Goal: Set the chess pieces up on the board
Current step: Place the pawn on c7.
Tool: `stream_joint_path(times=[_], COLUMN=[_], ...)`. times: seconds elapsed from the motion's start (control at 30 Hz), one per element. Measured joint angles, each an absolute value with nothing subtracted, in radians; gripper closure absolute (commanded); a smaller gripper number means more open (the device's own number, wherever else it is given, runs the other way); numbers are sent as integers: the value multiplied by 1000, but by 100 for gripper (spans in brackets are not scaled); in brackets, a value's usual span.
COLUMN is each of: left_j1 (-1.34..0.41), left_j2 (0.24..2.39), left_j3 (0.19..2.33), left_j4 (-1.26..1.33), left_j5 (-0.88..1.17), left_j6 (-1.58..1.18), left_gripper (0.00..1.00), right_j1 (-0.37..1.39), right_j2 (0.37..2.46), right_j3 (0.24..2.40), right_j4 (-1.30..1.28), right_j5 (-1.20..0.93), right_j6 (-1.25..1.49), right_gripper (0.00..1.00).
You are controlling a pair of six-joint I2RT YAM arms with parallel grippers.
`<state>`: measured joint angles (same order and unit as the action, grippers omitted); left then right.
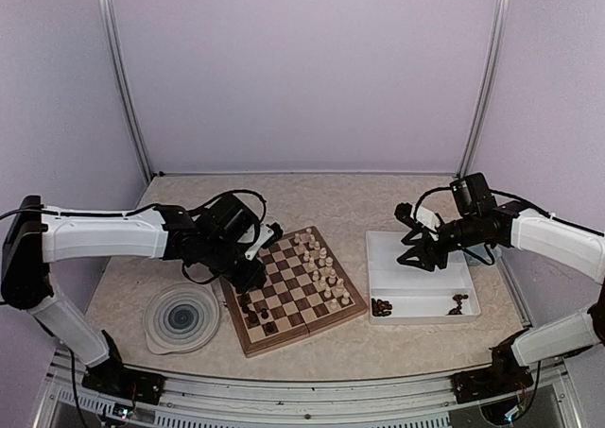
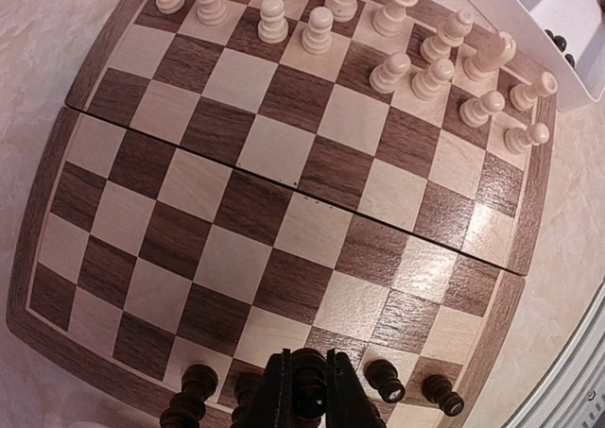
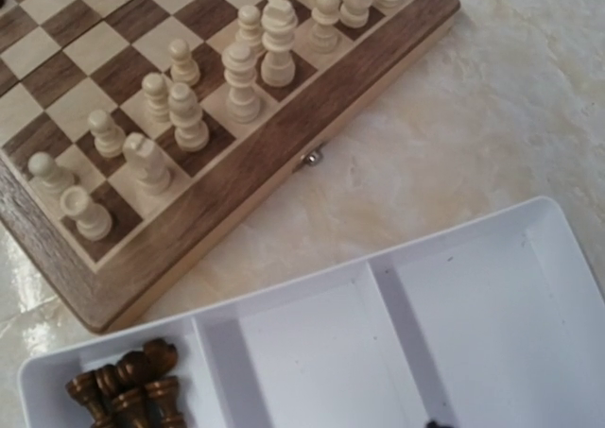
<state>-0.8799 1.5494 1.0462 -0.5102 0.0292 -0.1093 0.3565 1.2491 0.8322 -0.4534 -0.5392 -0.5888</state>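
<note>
Filling in the dark side of the board (image 2: 284,211) right now, by the look of it. Holding one dark piece (image 2: 308,385) pinched in the left gripper (image 2: 308,407), clamped on it, right over the board's left edge row. Honestly not able to tell from the wrist view whether it's touching the square yet. Already standing along that same row, either side of the held one: a few other dark pieces (image 2: 383,379), close by but apparently not touching it. Lined up across the board's two right-hand rows: the cream pieces (image 2: 319,29), looking pretty much all set up. Off the board's right side, sitting in a white tray (image 3: 312,352): more tray pieces (image 3: 128,390), dark ones, bunched in the corner nearest the board, plus a few at the end farther from it. Hovering above that tray: the right gripper (image 1: 418,256), looking roughly half open from overhead, gripping nothing and touching nothing visible. Next up, probably: lowering the held piece straight down onto a free square in the board's left-hand rows, steering clear of the neighbours (tiny and easy to tip), then letting go and lifting away. After that, likely fetching another dark one from the tray.
</note>
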Motion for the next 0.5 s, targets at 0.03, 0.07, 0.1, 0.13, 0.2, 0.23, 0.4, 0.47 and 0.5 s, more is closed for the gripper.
stream_joint_path(times=[0.03,0.07,0.1,0.13,0.2,0.23,0.4,0.47,0.5], left_j1=[-884,-888,-891,-894,-900,-901,-906,-908,-910], left_j2=[1557,1567,1578,1588,1612,1622,1657,1673,1681], left_j3=[1046,1048,1051,1055,1068,1073,1090,1097,1100], left_j4=[-511,-512,-514,-517,-525,-527,-534,-545,-549], left_j5=[26,22,18,14,-1,-7,-18,-20,-20], left_j6=[-104,-99,-96,-93,-84,-80,-68,-62,-59], left_gripper=[96,96,96,96,96,96,96,96,96], right_j1=[356,356,356,356,356,356,356,356,356], right_j2=[1249,1249,1249,1249,1249,1249,1249,1249,1249], right_j3=[832,832,832,832,832,832,825,820,819], right_j4=[-452,-451,-450,-450,-450,-450,-450,-450,-450], right_j5=[-539,-539,-539,-540,-539,-540,-542,-542,-542], right_j6=[-589,-589,-589,-589,-589,-589,-590,-590,-590], right_gripper=[45,45,45,45,45,45,45,45,45])
